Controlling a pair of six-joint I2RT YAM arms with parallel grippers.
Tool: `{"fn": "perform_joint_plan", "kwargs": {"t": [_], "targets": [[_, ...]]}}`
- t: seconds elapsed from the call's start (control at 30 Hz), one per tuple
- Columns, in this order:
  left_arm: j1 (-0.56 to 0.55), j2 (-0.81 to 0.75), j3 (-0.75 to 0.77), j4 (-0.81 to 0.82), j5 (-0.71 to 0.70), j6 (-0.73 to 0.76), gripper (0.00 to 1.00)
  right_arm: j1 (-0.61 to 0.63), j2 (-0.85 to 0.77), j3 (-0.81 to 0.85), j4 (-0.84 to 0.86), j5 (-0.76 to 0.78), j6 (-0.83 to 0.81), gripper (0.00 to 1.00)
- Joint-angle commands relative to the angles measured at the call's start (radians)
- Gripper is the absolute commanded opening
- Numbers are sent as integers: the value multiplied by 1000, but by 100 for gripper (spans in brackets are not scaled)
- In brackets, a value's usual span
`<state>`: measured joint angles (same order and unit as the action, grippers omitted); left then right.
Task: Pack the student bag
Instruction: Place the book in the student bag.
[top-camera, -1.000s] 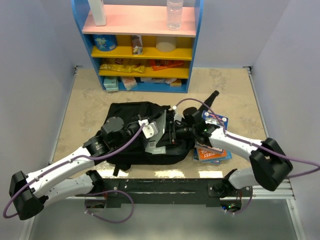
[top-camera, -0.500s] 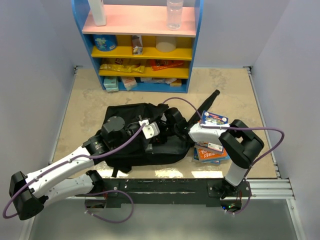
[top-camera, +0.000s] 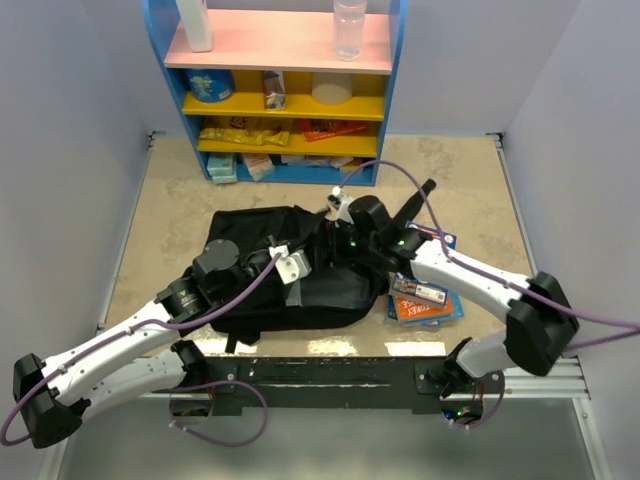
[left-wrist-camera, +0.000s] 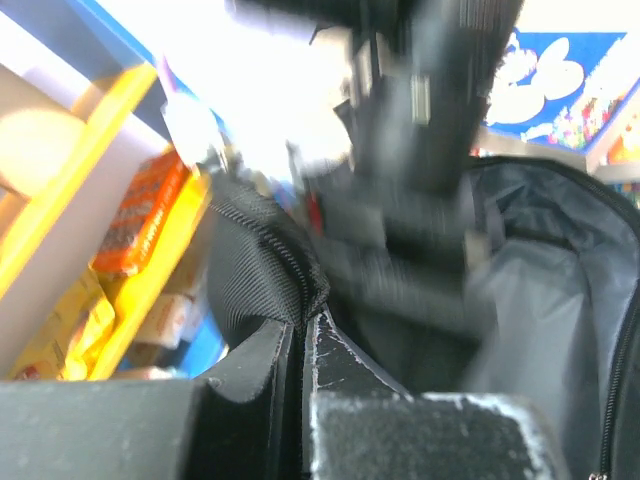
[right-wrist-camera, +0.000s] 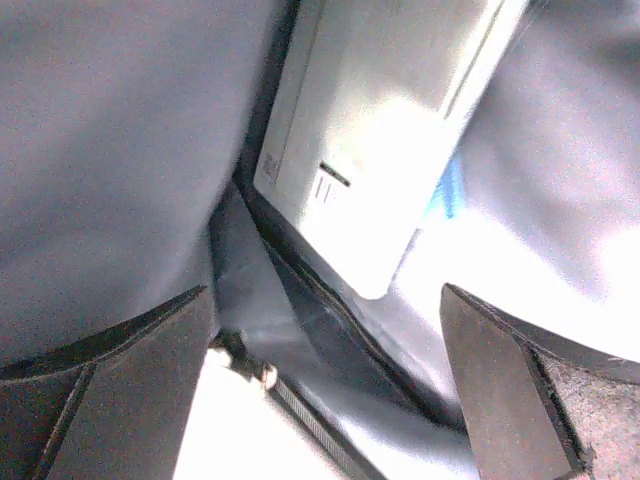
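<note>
The student bag (top-camera: 255, 285), a black backpack, lies flat in the middle of the table with its mouth facing right. My left gripper (top-camera: 303, 272) is shut on the bag's zip edge (left-wrist-camera: 290, 290) and holds the mouth up, so the grey lining (left-wrist-camera: 545, 290) shows. My right gripper (top-camera: 335, 243) hovers at the mouth, blurred in the left wrist view. Its jaws (right-wrist-camera: 320, 390) stand wide open and hold nothing. Beyond them a pale flat book (right-wrist-camera: 390, 130) lies inside the bag against the lining (right-wrist-camera: 110, 150). The zip's teeth (right-wrist-camera: 315, 425) run below.
Two colourful books (top-camera: 425, 303) lie on the table right of the bag, another (top-camera: 435, 238) just behind my right forearm. A blue and yellow shelf unit (top-camera: 285, 100) with snacks and bottles stands at the back. A black strap (top-camera: 420, 195) trails toward the back right.
My right gripper has gone from nearly shut to wide open, and its arm has swung round to reach over the bag's top. The pale book now lies inside the bag. The left gripper kept its hold.
</note>
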<state>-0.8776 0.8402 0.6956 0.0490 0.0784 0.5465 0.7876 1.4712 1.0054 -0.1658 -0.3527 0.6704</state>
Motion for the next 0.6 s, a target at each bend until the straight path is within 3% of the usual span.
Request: {"fn": "perform_joint_plan", "kwargs": {"t": [0.0, 0.2, 0.3, 0.33, 0.4, 0.57], "targets": [[-1, -50, -59, 34, 9, 24, 0, -37, -161, 35, -168, 128, -111, 97], [0, -66, -77, 20, 26, 32, 0, -157, -340, 24, -432, 205, -114, 86], [-1, -67, -74, 23, 26, 35, 0, -159, -432, -2, -567, 284, -63, 49], [-1, -66, -77, 29, 29, 36, 0, -159, -449, -20, -601, 316, -45, 21], [0, -64, -77, 37, 29, 33, 0, -157, -503, -40, -685, 333, 0, 2], [0, -59, -76, 52, 35, 32, 0, -157, -583, -106, -817, 331, 73, 0]]}}
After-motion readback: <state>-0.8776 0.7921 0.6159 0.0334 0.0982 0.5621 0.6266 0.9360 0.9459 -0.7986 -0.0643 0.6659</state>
